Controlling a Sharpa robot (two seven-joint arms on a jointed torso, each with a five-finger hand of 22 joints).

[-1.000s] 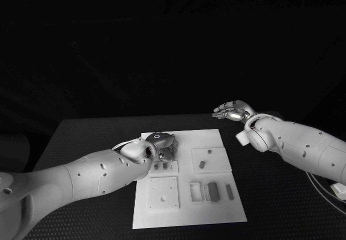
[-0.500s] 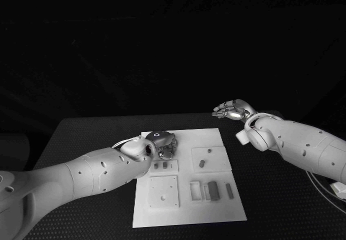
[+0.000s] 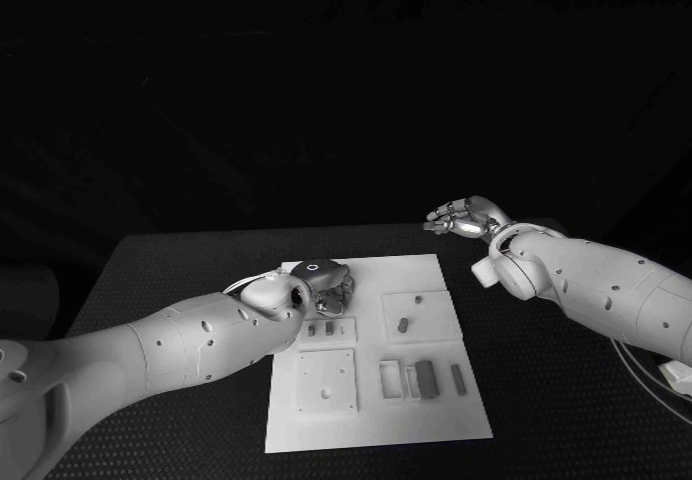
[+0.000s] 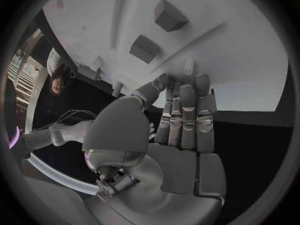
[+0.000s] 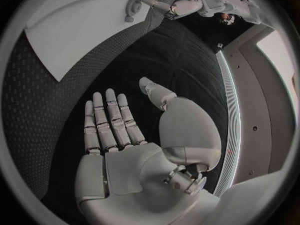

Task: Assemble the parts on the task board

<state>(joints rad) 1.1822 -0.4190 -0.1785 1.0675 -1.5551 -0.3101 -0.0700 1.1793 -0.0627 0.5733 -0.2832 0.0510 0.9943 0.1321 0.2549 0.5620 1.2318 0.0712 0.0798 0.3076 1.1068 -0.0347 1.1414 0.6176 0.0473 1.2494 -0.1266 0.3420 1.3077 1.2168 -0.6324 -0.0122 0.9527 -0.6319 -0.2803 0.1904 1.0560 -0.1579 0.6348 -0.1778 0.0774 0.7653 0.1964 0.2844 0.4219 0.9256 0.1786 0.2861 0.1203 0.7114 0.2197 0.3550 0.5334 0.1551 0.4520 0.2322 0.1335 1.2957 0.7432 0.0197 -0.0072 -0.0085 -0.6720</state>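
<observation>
Two hands of mine are in play over the black table point(image 3: 173, 260), and I start from my left. My left hand point(image 3: 320, 283) hangs over the far left corner of the task board point(image 3: 433, 420), its fingers point(image 4: 187, 110) curled and close together, tips down at the white surface, with nothing held; I cannot tell whether the tips touch the plate. Just past those fingertips, in the left wrist view, stand two small block parts point(image 4: 169, 15) on the board, apart from the hand. From the head view, small parts point(image 3: 329, 331) lie in the recessed panel just on my side of that hand, two parts lie in the panel to their right, and long bar parts point(image 3: 424, 379) sit in the near right panel. The board itself lies in the middle of the table, between my arms. My right hand point(image 3: 462, 219) is raised beyond the board's far right corner, well apart from it, palm bare, fingers point(image 5: 106, 120) side by side and gripping nothing.
</observation>
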